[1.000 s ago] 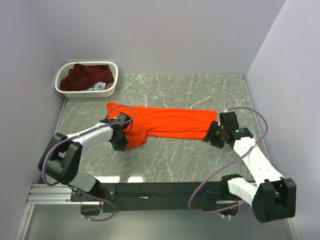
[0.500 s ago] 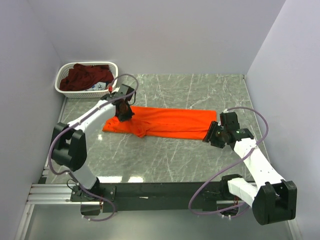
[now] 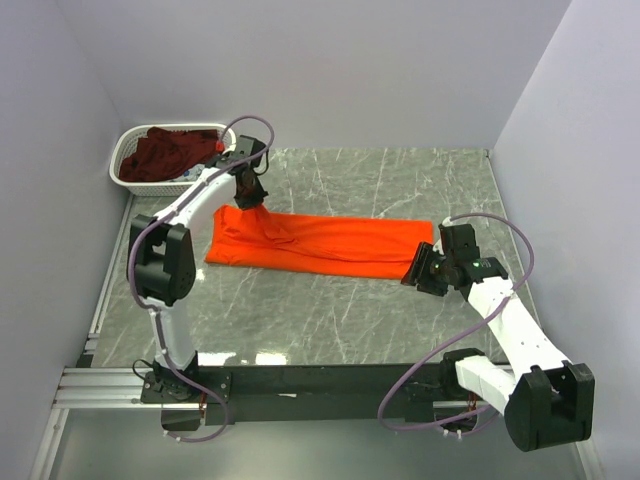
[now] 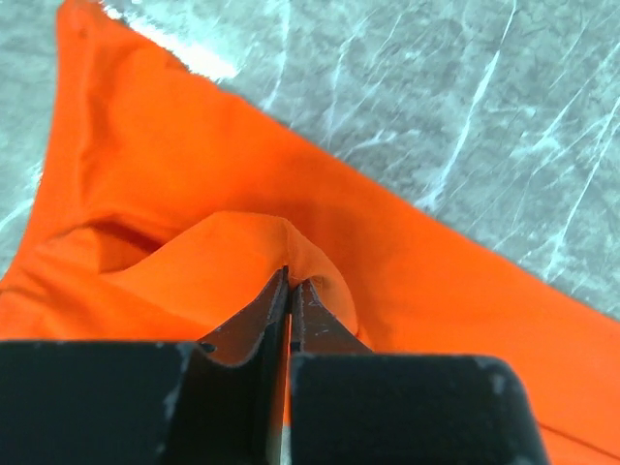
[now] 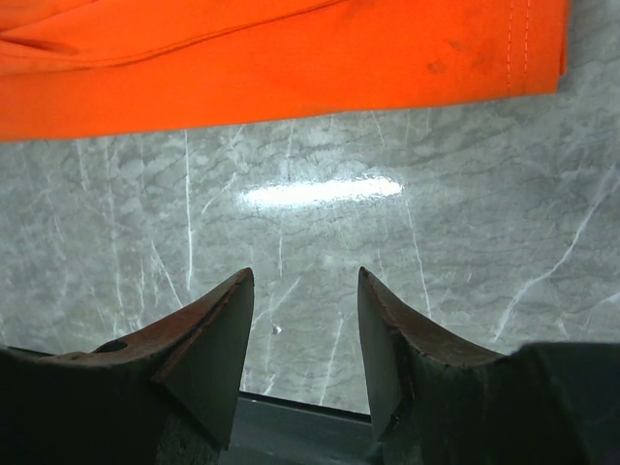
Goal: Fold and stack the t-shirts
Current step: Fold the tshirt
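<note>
The bright orange t-shirt (image 3: 320, 243) lies folded into a long strip across the middle of the marble table. My left gripper (image 3: 252, 196) is shut on a pinched fold of the orange shirt (image 4: 194, 194) at its far left end, lifting that fold above the cloth. My right gripper (image 3: 418, 272) is open and empty, just off the shirt's near right corner; the shirt's edge (image 5: 291, 68) shows ahead of its fingers. The dark maroon t-shirt (image 3: 165, 152) sits crumpled in the basket.
The white lattice basket (image 3: 215, 177) stands at the far left corner, close behind my left gripper. Grey walls enclose the table on the left, back and right. The black rail with the arm bases (image 3: 320, 380) runs along the near edge.
My left gripper has carried the orange shirt's left part from the near side up and back to the far left, folding it over. The right arm has barely moved.
</note>
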Controlling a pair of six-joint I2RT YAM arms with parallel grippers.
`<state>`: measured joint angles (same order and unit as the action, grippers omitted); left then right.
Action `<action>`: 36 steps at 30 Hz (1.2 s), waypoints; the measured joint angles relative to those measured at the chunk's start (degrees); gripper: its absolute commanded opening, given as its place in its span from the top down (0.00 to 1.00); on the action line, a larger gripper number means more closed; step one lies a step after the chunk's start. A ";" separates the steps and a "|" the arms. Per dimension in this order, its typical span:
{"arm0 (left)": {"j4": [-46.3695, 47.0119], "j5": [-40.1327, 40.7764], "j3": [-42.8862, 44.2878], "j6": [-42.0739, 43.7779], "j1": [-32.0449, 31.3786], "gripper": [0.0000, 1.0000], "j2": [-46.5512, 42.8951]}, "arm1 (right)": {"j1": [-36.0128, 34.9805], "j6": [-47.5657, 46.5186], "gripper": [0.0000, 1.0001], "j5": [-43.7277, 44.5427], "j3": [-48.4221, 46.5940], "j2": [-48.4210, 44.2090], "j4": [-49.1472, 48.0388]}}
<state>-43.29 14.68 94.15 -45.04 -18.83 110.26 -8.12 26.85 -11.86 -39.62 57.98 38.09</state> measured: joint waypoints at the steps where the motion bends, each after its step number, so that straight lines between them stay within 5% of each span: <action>1: 0.00 -0.02 0.59 0.00 0.00 0.92 0.68 | 0.00 -0.17 0.46 -0.11 -0.02 0.00 -0.04; 11: 0.57 -0.37 4.55 -0.94 0.92 0.84 7.37 | -0.26 -0.52 0.46 -0.63 0.00 0.31 -1.51; 20: 1.42 -0.83 4.68 -2.05 2.69 0.21 6.84 | -0.26 0.94 0.43 3.04 0.00 1.03 -2.47; 21: 2.29 -0.87 3.48 -2.14 2.67 0.14 5.70 | -0.24 1.33 0.42 3.96 0.00 1.14 -2.49; 31: 3.58 -1.29 -25.46 -6.67 3.30 0.05 -25.46 | 11.04 6.29 0.31 5.05 3.78 0.63 -6.01; 36: 5.51 -3.78 -38.36 -8.98 8.68 0.01 -32.96 | 17.03 8.70 0.30 2.34 7.43 0.83 -8.44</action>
<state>-37.78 10.90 55.79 -54.02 -10.15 77.30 8.91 35.55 -9.52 -32.18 58.81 29.65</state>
